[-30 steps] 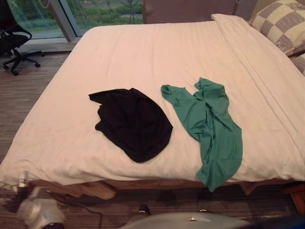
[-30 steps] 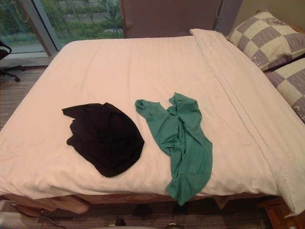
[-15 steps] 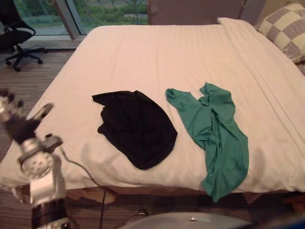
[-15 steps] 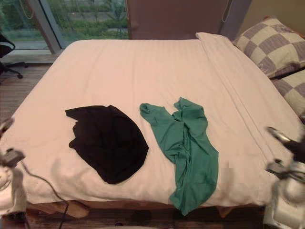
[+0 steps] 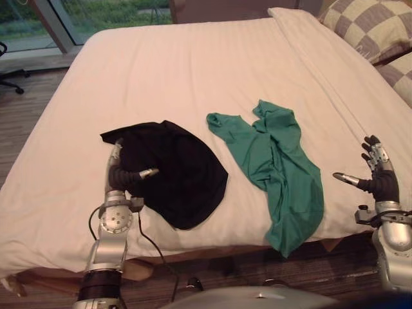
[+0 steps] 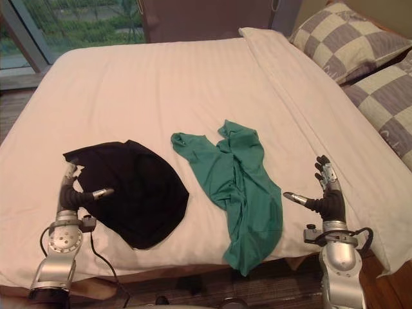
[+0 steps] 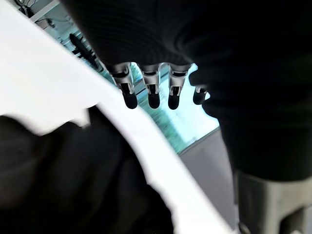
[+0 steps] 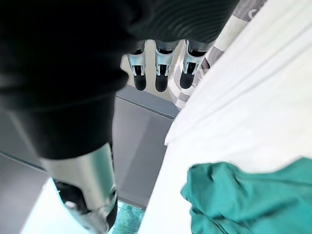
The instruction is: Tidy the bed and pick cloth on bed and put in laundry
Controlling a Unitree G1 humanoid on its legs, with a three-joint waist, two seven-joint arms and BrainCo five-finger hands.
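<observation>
Now | left hand [image 5: 119,175] fingers straight, over black cloth [image 5: 179,168] | right hand [image 5: 381,183] spread, apart from green cloth [image 5: 284,168]

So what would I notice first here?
Two crumpled clothes on the white bed: a black cloth and, beside it, a green cloth hanging over the near edge. The left hand is open beside the black cloth, and the right hand is open off to the green cloth's right.

A wide window [image 6: 84,22] let daylight and greenery in beyond the bed's [image 6: 161,84] far edge, beside a dark panel [image 6: 206,19]. Brown striped floor [image 5: 16,122] lay left; checked pillows [image 6: 351,42] sat right.
</observation>
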